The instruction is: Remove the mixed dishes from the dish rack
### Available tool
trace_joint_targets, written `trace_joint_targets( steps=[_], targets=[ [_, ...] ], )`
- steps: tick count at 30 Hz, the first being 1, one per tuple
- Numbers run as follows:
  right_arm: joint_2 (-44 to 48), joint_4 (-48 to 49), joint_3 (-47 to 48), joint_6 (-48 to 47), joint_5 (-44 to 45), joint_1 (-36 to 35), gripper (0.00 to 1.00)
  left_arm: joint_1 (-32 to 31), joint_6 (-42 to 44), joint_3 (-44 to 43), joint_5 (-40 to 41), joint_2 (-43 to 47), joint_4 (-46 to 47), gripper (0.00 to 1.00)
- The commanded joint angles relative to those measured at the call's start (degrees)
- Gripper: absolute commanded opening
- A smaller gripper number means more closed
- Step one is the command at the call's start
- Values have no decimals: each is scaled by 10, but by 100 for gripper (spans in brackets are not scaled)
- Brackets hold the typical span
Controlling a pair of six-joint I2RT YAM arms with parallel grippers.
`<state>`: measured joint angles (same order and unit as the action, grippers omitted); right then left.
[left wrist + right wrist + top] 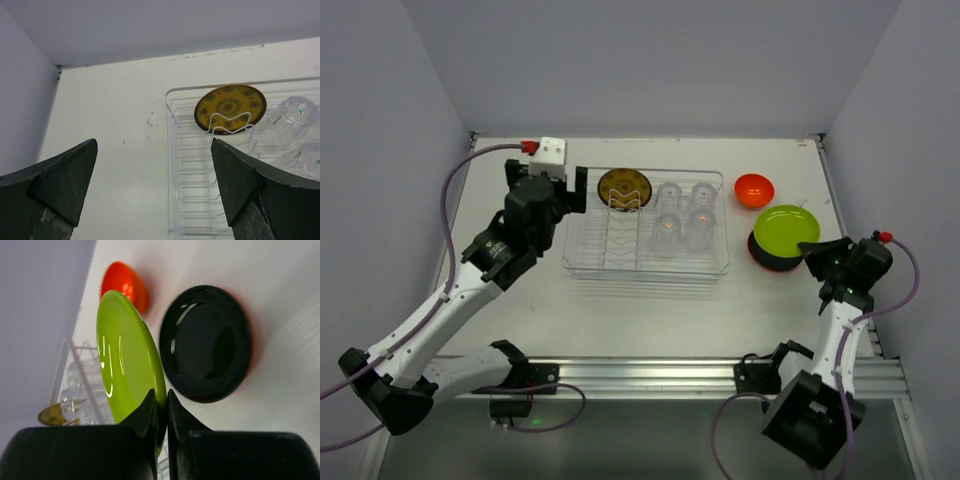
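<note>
The dish rack (582, 240) holds a patterned yellow plate (624, 188) standing upright in the wires and several clear glasses (682, 215). My left gripper (552, 190) hangs open over the rack's left rim (172, 165), nothing between its fingers; the yellow plate (230, 106) lies ahead of it. My right gripper (161, 395) is shut on the near rim of the green plate (127, 355), which tilts over the black plate (205, 342). An orange rim shows under the black plate. The orange bowl (754, 189) sits on the table beyond them.
The side walls stand close to the table's left and right edges. The black plate (772, 260) and the green plate (786, 228) lie just right of the rack. Bare table (650, 320) stretches in front of the rack.
</note>
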<state>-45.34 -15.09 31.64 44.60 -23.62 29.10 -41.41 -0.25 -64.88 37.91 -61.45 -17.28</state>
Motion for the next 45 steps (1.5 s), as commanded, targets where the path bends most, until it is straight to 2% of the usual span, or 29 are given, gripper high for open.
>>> trace_joint_targets(
  steps=[1,2,5,10,14,19,20,22,23,24,26,27,33,38,42,45],
  targets=[
    [-54,92,-48,37,-25,64,0,58,-198,-10,-97,31,-60,100],
    [-78,113,-50,39,-16,65,0,58,-240,-8,-93,36,-79,100],
    [-122,147,-60,44,4,65,0,58,-296,12,-114,62,-115,100],
    [-168,191,-72,44,19,64,2,58,-302,81,-194,148,-64,100],
    [-218,224,-61,52,-5,55,3,58,-292,102,-253,161,-53,100],
    [-261,212,-37,44,20,30,11,58,-292,115,-241,152,-76,100],
    [-259,210,-35,44,24,29,21,58,-294,119,-239,155,-75,100],
    [-253,195,-25,39,33,20,34,58,-297,131,-238,165,-72,100],
    [-245,188,-18,37,37,16,56,58,-300,135,-238,167,-70,100],
    [-240,178,-13,27,44,3,72,58,-302,136,-238,167,-71,100],
    [-222,138,5,17,87,-14,96,58,-312,138,-229,161,-77,100],
    [-215,124,10,8,105,-26,98,58,-316,138,-228,157,-79,100],
    [-181,70,25,-15,160,-45,99,58,-362,107,-226,91,-99,100],
    [-143,40,26,-34,201,-70,99,58,-406,73,-253,20,-70,100],
    [-173,31,37,-46,192,-73,99,58,-427,29,-264,-38,-74,100],
    [-193,15,56,-57,211,-94,99,58,-441,22,-263,-50,-58,100]
  ],
)
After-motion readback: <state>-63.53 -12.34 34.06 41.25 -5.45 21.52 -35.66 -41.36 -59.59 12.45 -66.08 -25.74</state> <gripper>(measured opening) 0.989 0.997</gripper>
